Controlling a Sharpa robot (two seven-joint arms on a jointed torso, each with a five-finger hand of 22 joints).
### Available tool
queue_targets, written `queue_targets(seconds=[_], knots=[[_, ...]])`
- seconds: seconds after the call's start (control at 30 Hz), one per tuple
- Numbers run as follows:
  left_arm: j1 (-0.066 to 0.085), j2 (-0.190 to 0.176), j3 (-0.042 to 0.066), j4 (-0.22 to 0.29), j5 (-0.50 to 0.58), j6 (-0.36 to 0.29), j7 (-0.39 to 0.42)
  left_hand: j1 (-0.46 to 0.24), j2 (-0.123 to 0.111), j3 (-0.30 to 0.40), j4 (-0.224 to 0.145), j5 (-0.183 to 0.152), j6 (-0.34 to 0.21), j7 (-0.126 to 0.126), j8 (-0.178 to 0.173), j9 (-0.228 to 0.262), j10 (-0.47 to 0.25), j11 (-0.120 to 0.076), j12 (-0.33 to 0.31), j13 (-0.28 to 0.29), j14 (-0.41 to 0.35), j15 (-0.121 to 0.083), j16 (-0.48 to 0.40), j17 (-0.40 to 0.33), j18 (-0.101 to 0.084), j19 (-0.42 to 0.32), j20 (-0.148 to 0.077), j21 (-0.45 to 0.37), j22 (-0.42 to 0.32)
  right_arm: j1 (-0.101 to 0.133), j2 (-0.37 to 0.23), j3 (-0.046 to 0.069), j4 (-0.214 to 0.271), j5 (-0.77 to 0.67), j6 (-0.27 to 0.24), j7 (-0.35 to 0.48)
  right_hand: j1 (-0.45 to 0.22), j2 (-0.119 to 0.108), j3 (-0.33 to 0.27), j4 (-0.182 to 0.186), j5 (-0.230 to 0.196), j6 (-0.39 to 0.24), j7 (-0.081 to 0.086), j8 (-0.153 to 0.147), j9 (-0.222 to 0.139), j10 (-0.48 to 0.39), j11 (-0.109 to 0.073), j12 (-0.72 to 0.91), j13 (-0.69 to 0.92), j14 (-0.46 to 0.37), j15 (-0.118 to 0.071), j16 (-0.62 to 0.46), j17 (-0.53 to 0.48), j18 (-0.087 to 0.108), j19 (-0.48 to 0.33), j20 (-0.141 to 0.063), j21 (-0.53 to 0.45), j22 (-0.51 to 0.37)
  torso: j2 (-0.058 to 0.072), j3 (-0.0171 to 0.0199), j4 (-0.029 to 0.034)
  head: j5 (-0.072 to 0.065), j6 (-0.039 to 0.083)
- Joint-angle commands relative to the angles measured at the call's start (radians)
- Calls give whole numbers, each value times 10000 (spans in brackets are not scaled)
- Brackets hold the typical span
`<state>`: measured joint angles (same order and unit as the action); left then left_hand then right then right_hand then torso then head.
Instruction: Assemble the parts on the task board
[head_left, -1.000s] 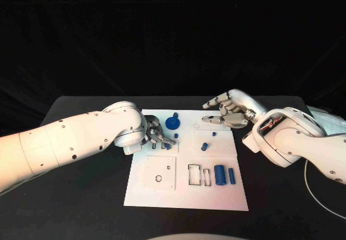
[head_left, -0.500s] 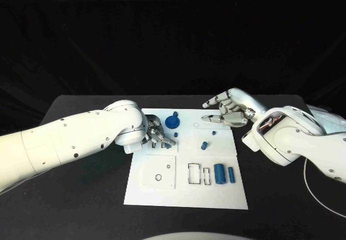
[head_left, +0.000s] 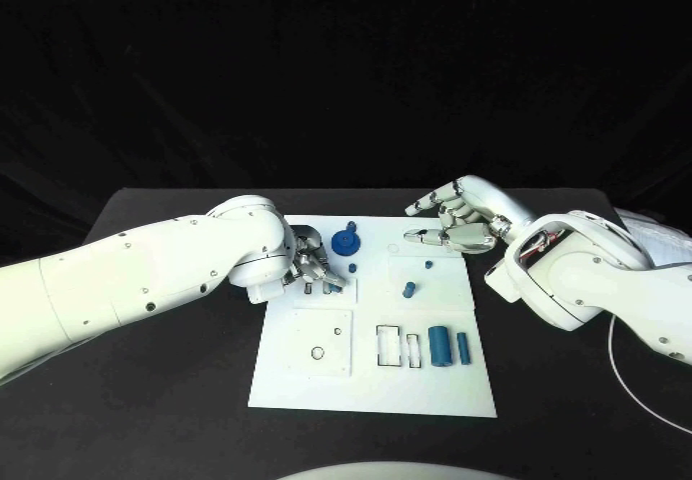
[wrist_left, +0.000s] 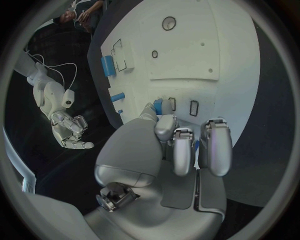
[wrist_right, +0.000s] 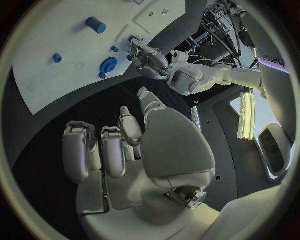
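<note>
The white task board (head_left: 378, 385) lies mid-table. My left hand (head_left: 310, 268) is held above its far left part, fingers curled down by two small slots (wrist_left: 194, 106). A bit of a small blue part (wrist_left: 195, 145) shows between those fingers, and a blue peg (head_left: 353, 267) stands just beside them. My right hand (head_left: 454, 225) hovers over the board's far right corner, fingers apart and holding nothing. On the board are a blue gear (head_left: 345, 243), an oblong blue piece (head_left: 408, 292), another small peg (head_left: 428, 266) and two blue cylinders (head_left: 440, 348).
A square white plate (head_left: 296, 340) with small holes sits on the board's near left, with two narrow rectangular slots (head_left: 389, 347) beside it. A white cable (head_left: 620, 370) trails over the black table at the right.
My left arm has shifted slightly toward the far side while its hand stays at the same slots. The right hand has not moved.
</note>
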<state>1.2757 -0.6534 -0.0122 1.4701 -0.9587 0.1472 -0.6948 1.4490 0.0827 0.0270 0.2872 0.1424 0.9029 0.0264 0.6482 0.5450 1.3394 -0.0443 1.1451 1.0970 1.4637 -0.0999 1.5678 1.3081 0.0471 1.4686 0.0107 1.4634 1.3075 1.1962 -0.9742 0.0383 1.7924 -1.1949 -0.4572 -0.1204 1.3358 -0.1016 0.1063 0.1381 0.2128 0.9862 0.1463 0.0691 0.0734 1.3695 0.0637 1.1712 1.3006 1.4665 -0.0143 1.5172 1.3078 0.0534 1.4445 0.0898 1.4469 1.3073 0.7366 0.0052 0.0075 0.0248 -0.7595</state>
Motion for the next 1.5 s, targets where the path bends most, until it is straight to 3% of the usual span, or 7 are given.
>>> queue_targets(seconds=[0.03,0.13,0.3,0.7,1.27,1.37,1.5], knots=[[-29,-62,-25,60,188,-29,-602,-273,-699,2763,-989,18,65,126,15,117,4,29,-45,10,1071,48,30,2627,-109,382,19,-91,1218,-6,8,-2,-3,-74,195,-15,-116,17,-34,14,56,59,-16,48,14,29,-62,0,0,785,-17,-43,1526,31,-68,5,-51,-11,-3,0,6,-9,-13],[-29,-132,-25,92,239,-89,-574,-905,-1502,4621,-1009,-15,72,101,137,287,46,55,-68,-14,1071,78,30,2627,-98,380,29,-129,1213,-8,9,-4,-7,-74,208,-14,-116,17,-34,14,56,59,-16,48,14,29,-62,0,0,785,-17,-43,1526,31,-68,5,-51,-11,-2,5,16,-16,1],[-30,-251,-24,111,271,-324,-515,-1555,-1932,5895,-1362,-45,49,72,292,484,105,64,-50,1,1071,62,30,2627,-108,402,41,-118,1266,-13,20,-7,-16,-61,223,-7,-116,17,-34,14,56,59,-16,48,14,29,-62,0,0,785,-17,-43,1526,31,-68,5,-51,-11,0,8,13,5,6],[-33,-396,-25,195,-130,-561,-410,-1920,-2089,6474,-1697,-21,50,58,380,600,161,50,-23,26,1071,47,30,2627,-125,436,38,-72,1344,-32,54,-12,-43,-22,248,21,-113,21,-38,19,73,63,-18,47,15,37,-65,16,9,786,-19,-41,1531,33,-74,3,-58,-23,18,11,11,52,-7],[-36,-252,-28,197,-1249,409,-552,-2010,-2270,6695,-2017,-1,66,57,390,634,205,45,-8,41,1071,51,30,2627,-143,469,35,-17,1421,-43,85,-15,-72,-3,316,28,-125,19,-49,30,83,65,-18,46,14,40,-65,20,10,786,-21,-43,1530,31,-69,1,-54,-14,6,0,3,81,-118],[-36,-256,-29,218,-1346,578,-587,-2078,-2315,6764,-2109,159,102,62,381,632,234,48,0,49,1071,58,30,2627,-147,475,39,-7,1439,-44,87,-16,-73,-3,328,28,-144,15,-66,47,91,68,-19,44,14,43,-66,27,12,786,-22,-45,1527,31,-69,-1,-56,-15,6,-4,3,90,-140],[-37,-246,-29,231,-1523,714,-617,-2249,-2361,6817,-2219,617,161,62,375,638,277,50,9,62,1071,65,30,2627,-146,473,46,-15,1443,-45,88,-16,-73,-2,341,29,-144,15,-66,47,91,68,-19,44,14,43,-66,27,12,786,-22,-45,1527,31,-69,-1,-56,-15,2,-1,8,93,-164]])
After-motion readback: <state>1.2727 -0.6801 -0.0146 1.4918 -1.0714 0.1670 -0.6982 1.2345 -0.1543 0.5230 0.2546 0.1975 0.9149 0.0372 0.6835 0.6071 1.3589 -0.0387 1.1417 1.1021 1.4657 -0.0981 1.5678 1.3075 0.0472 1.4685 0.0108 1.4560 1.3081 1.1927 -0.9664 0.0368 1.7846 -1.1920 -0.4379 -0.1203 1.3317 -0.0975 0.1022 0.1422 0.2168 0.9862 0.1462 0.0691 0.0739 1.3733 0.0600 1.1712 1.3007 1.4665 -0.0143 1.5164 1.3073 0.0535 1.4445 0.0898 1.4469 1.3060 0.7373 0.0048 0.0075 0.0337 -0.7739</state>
